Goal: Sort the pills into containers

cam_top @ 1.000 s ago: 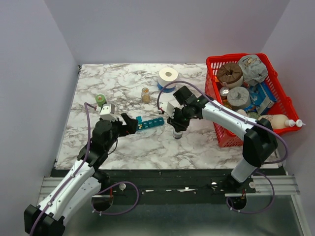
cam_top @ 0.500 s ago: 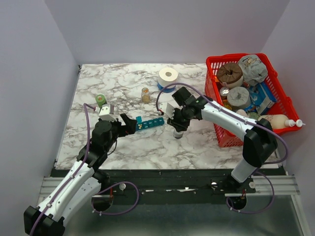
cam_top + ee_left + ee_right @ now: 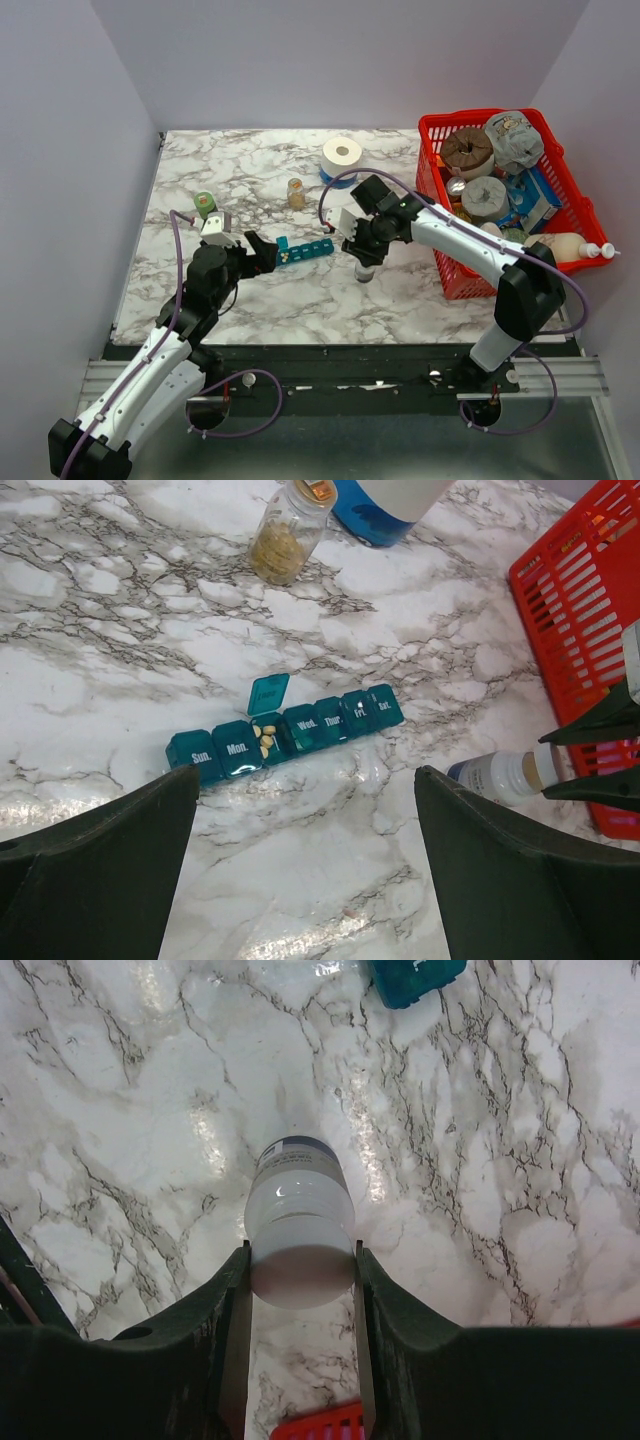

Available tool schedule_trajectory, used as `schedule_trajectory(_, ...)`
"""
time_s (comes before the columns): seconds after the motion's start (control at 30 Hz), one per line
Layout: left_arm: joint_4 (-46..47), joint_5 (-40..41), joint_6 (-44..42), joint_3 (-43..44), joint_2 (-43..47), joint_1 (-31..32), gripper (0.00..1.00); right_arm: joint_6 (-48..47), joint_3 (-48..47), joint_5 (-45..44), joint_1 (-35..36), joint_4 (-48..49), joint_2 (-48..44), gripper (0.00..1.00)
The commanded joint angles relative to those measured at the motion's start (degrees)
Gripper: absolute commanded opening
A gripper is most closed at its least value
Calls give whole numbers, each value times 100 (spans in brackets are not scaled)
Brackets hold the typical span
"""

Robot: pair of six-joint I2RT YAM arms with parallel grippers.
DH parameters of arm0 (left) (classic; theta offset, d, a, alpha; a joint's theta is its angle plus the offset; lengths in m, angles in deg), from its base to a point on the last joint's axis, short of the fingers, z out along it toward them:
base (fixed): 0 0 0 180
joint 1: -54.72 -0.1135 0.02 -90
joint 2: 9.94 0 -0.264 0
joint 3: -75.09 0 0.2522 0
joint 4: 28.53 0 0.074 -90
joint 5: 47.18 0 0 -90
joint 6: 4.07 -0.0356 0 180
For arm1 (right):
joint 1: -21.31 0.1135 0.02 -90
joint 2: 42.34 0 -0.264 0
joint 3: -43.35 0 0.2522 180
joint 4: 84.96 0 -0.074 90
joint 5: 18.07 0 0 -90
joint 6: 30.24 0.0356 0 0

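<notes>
On the marbled desk [image 3: 250, 300], the teal pill organizer [image 3: 300, 728] is laid flat just ahead of the left tool [image 3: 266, 250], whose fingers are spread wide and touch nothing. Near the strip's "Sat." end, a small bottle [image 3: 298, 1210] is clamped by the right tool [image 3: 300, 1260]. Several pills [image 3: 265, 738] are seen inside the one uncovered compartment.
</notes>
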Motion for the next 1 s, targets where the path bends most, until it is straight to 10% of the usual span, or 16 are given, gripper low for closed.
schedule_trajectory(0.0,-63,78,-76,-7,18,-16,96,-63,-143,-206,38,-198,-159,27)
schedule_trajectory(0.97,-10,61,-93,-7,-53,-24,96,-71,77,-259,100,-127,377,37)
